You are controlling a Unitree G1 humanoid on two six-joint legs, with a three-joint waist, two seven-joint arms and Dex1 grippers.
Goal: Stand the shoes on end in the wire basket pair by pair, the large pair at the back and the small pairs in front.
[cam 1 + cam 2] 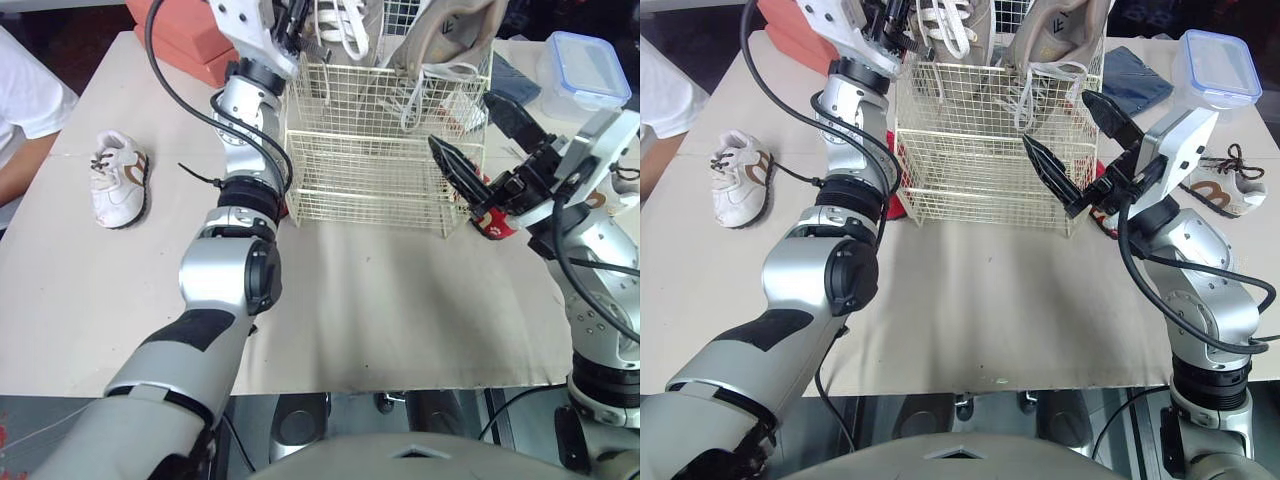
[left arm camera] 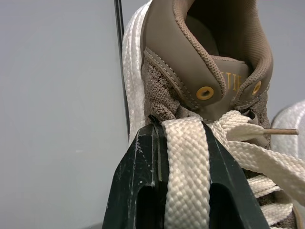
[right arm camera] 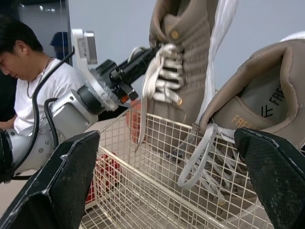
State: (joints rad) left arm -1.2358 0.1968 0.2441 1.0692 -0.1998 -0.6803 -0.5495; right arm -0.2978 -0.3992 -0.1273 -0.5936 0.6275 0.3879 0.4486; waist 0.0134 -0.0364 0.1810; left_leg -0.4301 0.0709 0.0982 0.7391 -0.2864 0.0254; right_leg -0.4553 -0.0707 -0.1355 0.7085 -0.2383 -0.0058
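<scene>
- The left claw [image 2: 183, 138] is clenched on a cream lace [image 2: 187, 191] of one large tan sneaker [image 2: 209, 57], not on the shoe's body. That shoe stands on end at the back of the wire basket [image 1: 370, 150], beside its partner [image 1: 450, 35].
- We judge the lace grip to be the main risk. Any pull upward or sideways would tug the collar, and the sneaker could tip against its partner or lift out of the basket.
- When the claw lets go, the lace could stay wedged between the fingers. A retreating arm would then drag the shoe with it.
- The basket looks light, so a snagged lace might slide it across the worktop [image 1: 380, 300].
- The right claw [image 1: 1058, 118] is released, with its fingers spread wide, just beside the basket's front right corner. A careless advance could hook a fingertip in the wire mesh.
- A small red item [image 1: 497, 225] lies under that claw; we cannot tell what it is. It could be knocked aside.
- One small white sneaker [image 1: 118, 180] lies well apart on the left, and another small sneaker [image 1: 1225, 188] lies on the right. Both still need fetching, and a person's arm [image 1: 25, 110] is near the left one.
</scene>
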